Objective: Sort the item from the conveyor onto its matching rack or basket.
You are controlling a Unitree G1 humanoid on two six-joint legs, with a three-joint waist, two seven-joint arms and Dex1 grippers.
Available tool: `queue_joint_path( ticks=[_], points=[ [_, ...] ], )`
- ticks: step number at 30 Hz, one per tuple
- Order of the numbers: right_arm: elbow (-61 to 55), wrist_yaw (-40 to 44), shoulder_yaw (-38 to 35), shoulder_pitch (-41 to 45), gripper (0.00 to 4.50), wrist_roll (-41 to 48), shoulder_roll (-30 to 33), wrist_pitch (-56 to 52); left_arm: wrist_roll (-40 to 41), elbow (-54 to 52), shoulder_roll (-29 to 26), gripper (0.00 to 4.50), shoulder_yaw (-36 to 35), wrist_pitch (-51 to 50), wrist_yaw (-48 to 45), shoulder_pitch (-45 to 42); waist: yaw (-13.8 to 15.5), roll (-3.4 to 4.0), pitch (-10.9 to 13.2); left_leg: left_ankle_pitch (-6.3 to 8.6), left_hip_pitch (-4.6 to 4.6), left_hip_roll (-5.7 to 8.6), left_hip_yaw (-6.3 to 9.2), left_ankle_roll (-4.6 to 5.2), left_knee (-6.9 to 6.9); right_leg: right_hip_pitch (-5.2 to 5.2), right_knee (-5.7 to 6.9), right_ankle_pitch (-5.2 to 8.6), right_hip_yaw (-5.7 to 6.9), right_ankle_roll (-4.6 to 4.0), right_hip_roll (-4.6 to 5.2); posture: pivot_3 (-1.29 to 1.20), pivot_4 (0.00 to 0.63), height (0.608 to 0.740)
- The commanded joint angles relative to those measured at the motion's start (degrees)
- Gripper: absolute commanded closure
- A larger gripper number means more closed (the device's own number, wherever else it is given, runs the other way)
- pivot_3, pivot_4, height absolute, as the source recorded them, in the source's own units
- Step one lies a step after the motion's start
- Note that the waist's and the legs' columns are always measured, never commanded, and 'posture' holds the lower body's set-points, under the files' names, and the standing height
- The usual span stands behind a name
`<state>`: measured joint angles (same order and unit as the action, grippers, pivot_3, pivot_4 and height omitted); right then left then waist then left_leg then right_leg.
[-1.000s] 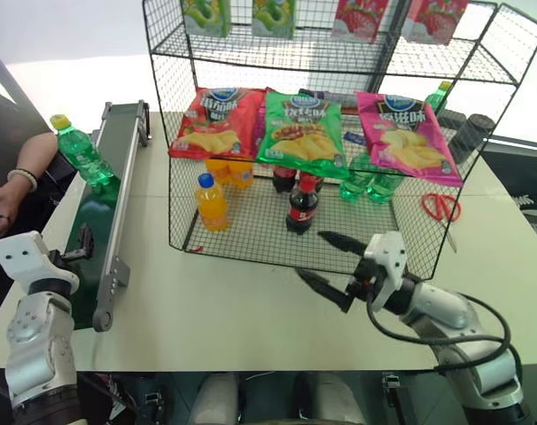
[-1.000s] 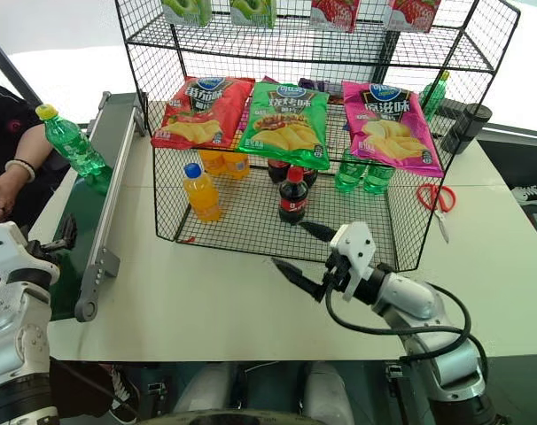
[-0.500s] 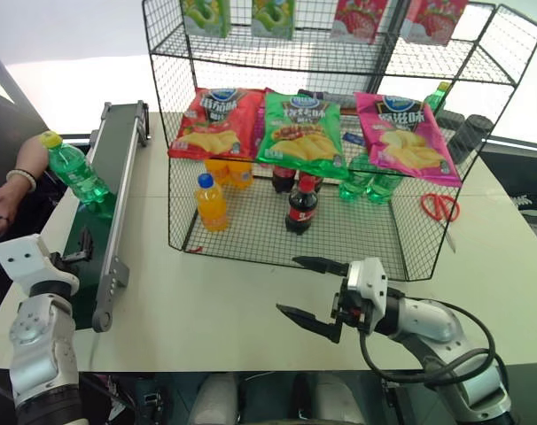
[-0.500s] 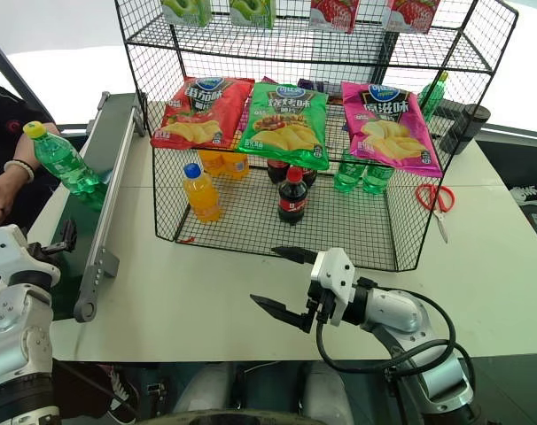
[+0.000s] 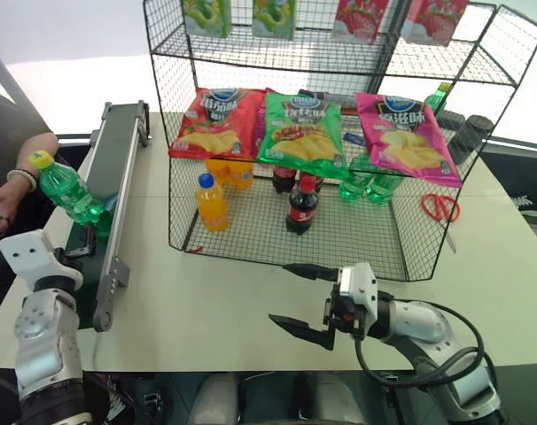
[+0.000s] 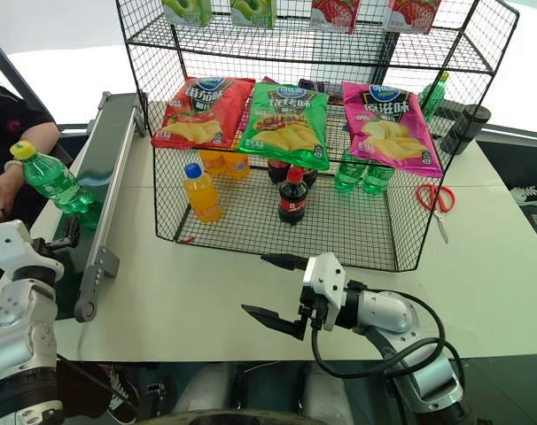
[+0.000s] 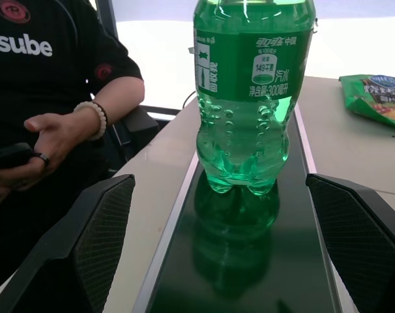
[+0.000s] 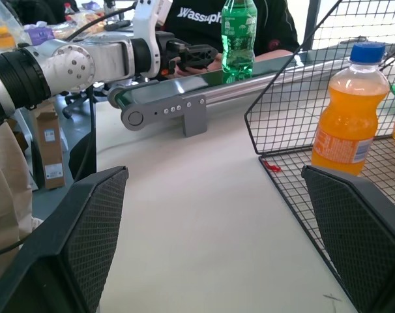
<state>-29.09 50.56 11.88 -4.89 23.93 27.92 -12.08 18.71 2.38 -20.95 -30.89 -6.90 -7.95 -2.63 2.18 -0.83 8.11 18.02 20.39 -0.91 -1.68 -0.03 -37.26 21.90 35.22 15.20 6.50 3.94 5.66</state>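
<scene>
The item, a clear-green soda bottle (image 5: 66,188) with a yellow cap, stands upright on the conveyor (image 5: 116,146), a dark green belt along the table's left side. My left gripper (image 5: 79,244) waits open at the belt's near end. In the left wrist view the bottle (image 7: 253,98) stands just ahead of the spread fingers (image 7: 100,241), untouched. My right gripper (image 5: 279,292) is open and empty, pointing left above the table in front of the black wire rack (image 5: 357,235).
The rack holds an orange drink bottle (image 5: 211,202), cola bottles (image 5: 302,204) and green bottles (image 5: 366,186), with snack bags (image 5: 299,131) hung on its front. Red scissors (image 5: 441,208) lie right of it. A person's hand (image 5: 4,197) rests left of the conveyor.
The green bottle has travelled along the belt toward my left gripper. My right gripper has drawn back from the rack's front and swung left. The left arm has stayed put.
</scene>
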Motion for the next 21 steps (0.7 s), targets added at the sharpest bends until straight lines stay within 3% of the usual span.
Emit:
queue_joint_path(
  ticks=[1, 19, 21],
  points=[
    [-0.99, -0.62, 0.23, 0.46, 0.06, 0.76, -0.79, 0.28, -0.41, -0.49, -0.77, 0.0, 0.0, 1.64, -0.16, -0.74, -0.02, 0.0, 0.0, 0.0, 0.0, 0.0, 0.0, -0.01, 0.0, 0.0, 0.0, 0.0, 0.0, 0.0, 0.0, 0.0, 0.15, 0.73],
    [1.35, -0.33, 0.9, 1.99, 0.06, 0.51, -1.13, 0.71, -0.09, -0.3, -0.35, 0.0, 0.1, 2.54, 0.52, -1.06, -0.03, -0.01, -0.01, 0.0, 0.0, 0.0, 0.0, -0.04, 0.0, 0.0, 0.0, 0.0, 0.01, 0.0, 0.0, 0.0, 0.15, 0.73],
    [1.37, -0.27, 0.95, 2.01, 0.0, 0.54, -1.12, 0.71, 0.39, -0.44, -0.07, 0.52, -0.06, 2.95, 0.34, -1.12, -0.03, -0.01, -0.01, 0.0, 0.0, 0.0, 0.0, -0.04, 0.0, 0.0, 0.0, 0.0, 0.01, 0.0, 0.0, 0.0, 0.15, 0.73]
  ],
)
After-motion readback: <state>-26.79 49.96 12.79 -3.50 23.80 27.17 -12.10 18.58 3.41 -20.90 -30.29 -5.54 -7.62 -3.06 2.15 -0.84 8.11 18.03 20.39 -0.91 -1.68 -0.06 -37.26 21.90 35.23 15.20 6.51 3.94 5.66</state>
